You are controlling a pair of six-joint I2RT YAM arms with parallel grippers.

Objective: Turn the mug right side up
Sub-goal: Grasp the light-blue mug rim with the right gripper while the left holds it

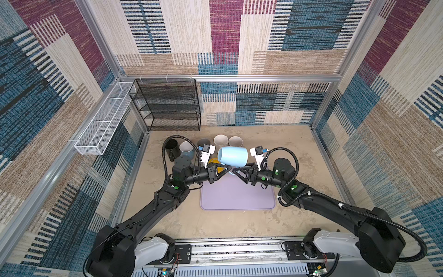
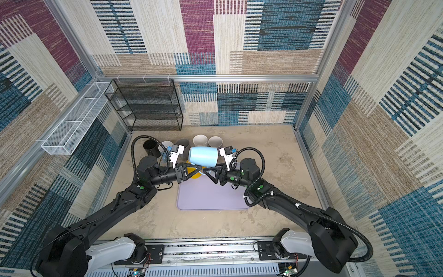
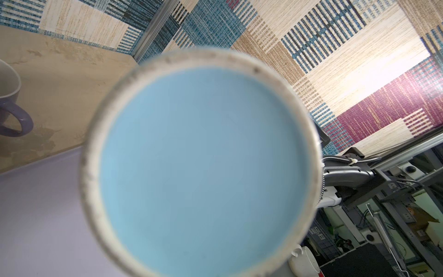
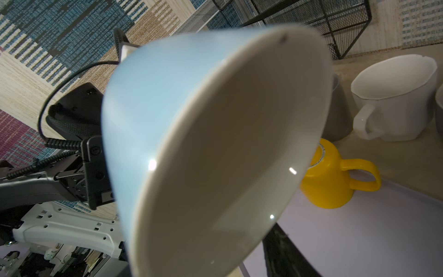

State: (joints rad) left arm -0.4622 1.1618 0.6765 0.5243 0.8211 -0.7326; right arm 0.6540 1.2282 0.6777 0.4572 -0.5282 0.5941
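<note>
The light blue mug [image 1: 232, 156] [image 2: 203, 156] hangs on its side above the far edge of the purple mat [image 1: 237, 194]. Its flat base [image 3: 201, 172] fills the left wrist view, and its grey-beige mouth [image 4: 227, 148] faces the right wrist camera. My left gripper [image 1: 226, 168] [image 2: 200, 170] reaches under the mug with its fingers together, shut on it; the handle and the grip point are hidden. My right gripper [image 1: 236, 170] [image 2: 206, 171] meets it from the other side with jaws apart at the mug's lower rim. One dark finger [image 4: 282, 251] shows just outside that rim.
A yellow mug [image 4: 328, 182] stands upside down on the mat just below the blue one. Several mugs stand in a row behind, among them a black [image 1: 172, 146] and a white [image 1: 220, 140]. A black mesh shelf [image 1: 167, 105] and white wire basket [image 1: 103, 122] stand back left.
</note>
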